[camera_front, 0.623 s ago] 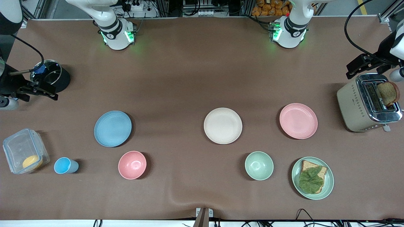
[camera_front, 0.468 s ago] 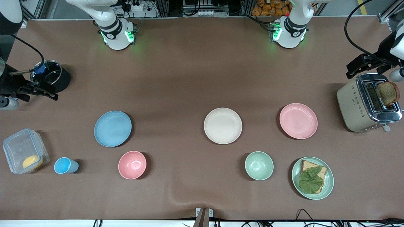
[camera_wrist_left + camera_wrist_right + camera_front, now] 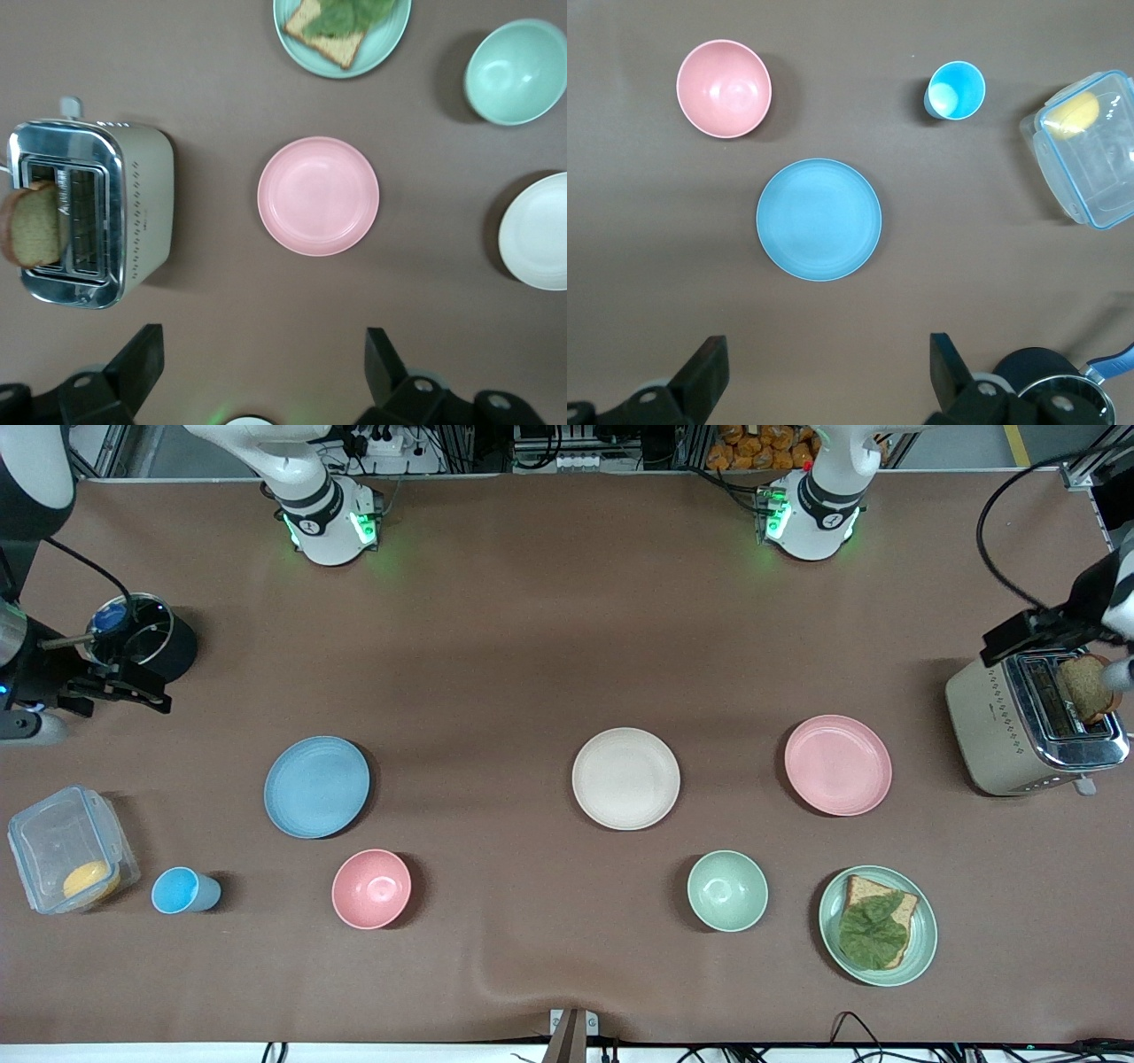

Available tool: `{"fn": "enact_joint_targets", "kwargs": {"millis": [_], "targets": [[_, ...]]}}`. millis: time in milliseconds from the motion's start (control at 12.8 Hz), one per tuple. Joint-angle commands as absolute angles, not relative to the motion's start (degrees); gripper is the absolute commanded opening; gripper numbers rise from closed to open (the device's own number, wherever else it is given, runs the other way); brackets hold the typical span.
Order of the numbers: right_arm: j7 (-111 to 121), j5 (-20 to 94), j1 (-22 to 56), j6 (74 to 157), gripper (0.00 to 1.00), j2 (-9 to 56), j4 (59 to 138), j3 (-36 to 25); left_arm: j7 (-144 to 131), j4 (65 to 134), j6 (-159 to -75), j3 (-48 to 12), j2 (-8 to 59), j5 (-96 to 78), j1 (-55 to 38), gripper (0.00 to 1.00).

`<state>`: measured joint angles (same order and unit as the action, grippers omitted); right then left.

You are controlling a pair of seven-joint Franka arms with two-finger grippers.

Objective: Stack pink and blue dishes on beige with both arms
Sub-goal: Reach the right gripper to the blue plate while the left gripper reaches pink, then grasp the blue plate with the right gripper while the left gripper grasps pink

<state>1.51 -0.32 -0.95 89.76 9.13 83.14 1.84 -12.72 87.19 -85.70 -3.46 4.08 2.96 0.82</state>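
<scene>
Three flat plates lie in a rough row across the desk (image 3: 532, 646), none stacked yet, and you can take them as the front view runs. First, at the right arm's end, the right hand (image 3: 115, 686) hangs over the desk beside a black pot (image 3: 142, 642), its fingers spread wide apart and holding nothing. Next comes the blue plate (image 3: 316, 786), lying flat, with a pink bowl (image 3: 371, 888) nearer the front camera. The beige plate (image 3: 625, 779) sits near the middle, well apart from both others. Then the pink plate (image 3: 837, 764), flat on the desk near the toaster (image 3: 1032, 722). Last, the left hand (image 3: 1050, 633) is over the toaster, fingers likewise wide apart and empty.

You should expect these plates to be light, stiff and matte, probably plastic-like, so not very slippery and unlikely to break. Lying flush on the desk, each gives you only its raised rim to pinch: one finger inside the lip, one under the outer edge. A rim grip will likely let the plate tilt, so carry it low and level.
</scene>
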Motion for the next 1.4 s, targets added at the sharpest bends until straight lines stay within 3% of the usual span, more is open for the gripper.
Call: {"fn": "enact_joint_targets", "kwargs": {"millis": [0,234,468,857,1247,1325], "targets": [[1.7,-0.2,-1.0,89.6,1.0,10.5,81.8,2.3,-12.3,97.1,-95.2,-3.4,4.6,2.5,1.1,1.0],[1.8,-0.1,-0.7,89.6,1.0,11.0,81.8,2.3,-12.4,111.3,-110.9,-3.4,4.5,2.5,3.4,1.0],[1.8,-0.3,0.0,94.8,1.0,19.0,81.8,2.3,-12.5,124.8,-131.9,-3.4,8.1,2.5,6.7,1.0],[1.4,-0.1,3.0,110.2,1.0,29.1,82.0,2.2,-12.0,128.4,-151.4,-3.6,21.8,2.6,11.9,1.0],[0.7,-1.0,1.4,112.6,1.0,31.4,90.2,1.8,-12.3,128.7,-153.6,-3.7,23.8,2.5,12.5,1.0],[0.7,-1.0,-0.2,114.8,1.0,31.5,93.0,1.8,-12.3,128.7,-153.6,-3.7,23.8,2.5,12.5,0.96]]}}
